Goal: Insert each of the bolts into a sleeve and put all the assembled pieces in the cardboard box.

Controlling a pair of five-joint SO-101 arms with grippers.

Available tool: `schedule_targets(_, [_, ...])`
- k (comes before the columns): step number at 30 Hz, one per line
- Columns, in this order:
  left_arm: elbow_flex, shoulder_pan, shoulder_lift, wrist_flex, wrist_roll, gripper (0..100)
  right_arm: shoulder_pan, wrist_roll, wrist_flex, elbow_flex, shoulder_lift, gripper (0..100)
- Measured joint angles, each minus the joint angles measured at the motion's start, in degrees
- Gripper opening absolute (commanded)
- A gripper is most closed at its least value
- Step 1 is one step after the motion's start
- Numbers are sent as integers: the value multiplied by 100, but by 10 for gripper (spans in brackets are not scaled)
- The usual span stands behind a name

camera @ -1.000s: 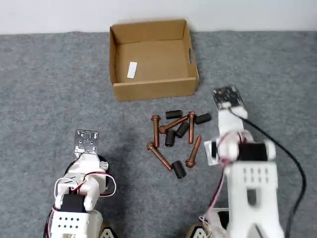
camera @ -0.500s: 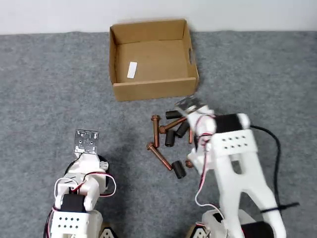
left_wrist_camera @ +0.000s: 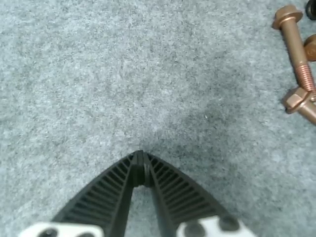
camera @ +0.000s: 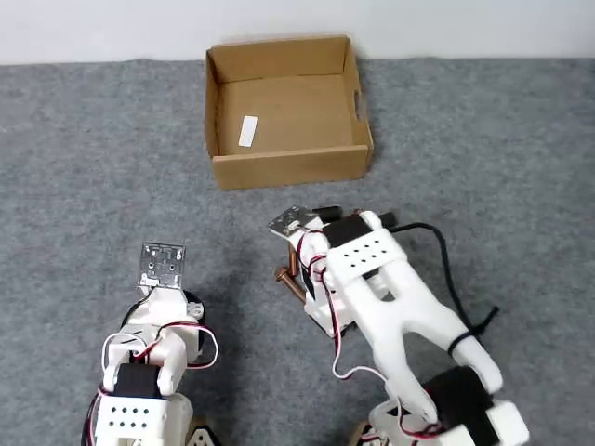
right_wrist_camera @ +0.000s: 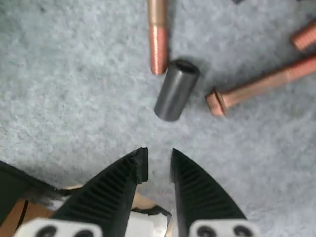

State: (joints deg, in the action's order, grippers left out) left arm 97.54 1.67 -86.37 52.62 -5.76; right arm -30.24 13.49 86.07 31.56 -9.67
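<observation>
Centring the narrowly parted right claw over the black sleeve, which lies on the tabletop just beside a bolt, should give a square grip across its barrel. Right arm stretched forward above them; left claw pressed together, low; cardboard box beyond.

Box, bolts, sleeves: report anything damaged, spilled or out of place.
Nothing stands out. The box stands upright and undamaged, holding only a white label. A bolt and sleeve lie loose on the mat, not yet joined.
</observation>
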Motion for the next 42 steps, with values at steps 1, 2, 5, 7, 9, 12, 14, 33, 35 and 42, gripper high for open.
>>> schedule_targets(1, [0,0,0,0,0,6,-53,0,-97,0,53,103])
schedule_targets(2, [0,0,0,0,0,6,-88,0,-185,0,88,103])
schedule_targets(5, [0,0,0,0,0,6,-97,0,-484,0,246,103])
schedule_targets(7, [0,0,0,0,0,6,-105,0,-677,0,404,100])
schedule_targets(9, [0,0,0,0,0,6,-132,0,-835,0,580,100])
schedule_targets(12, [0,0,0,0,0,6,-114,0,-1020,-9,862,100])
schedule_targets(14, [0,0,0,0,0,6,-105,0,-1108,-79,967,100])
schedule_targets(33, [0,0,0,0,0,6,158,0,-1732,-316,1864,88])
schedule_targets(35, [0,0,0,0,0,6,158,0,-1732,-316,1864,21])
schedule_targets(42, [0,0,0,0,0,6,246,0,-1582,-308,1776,9])
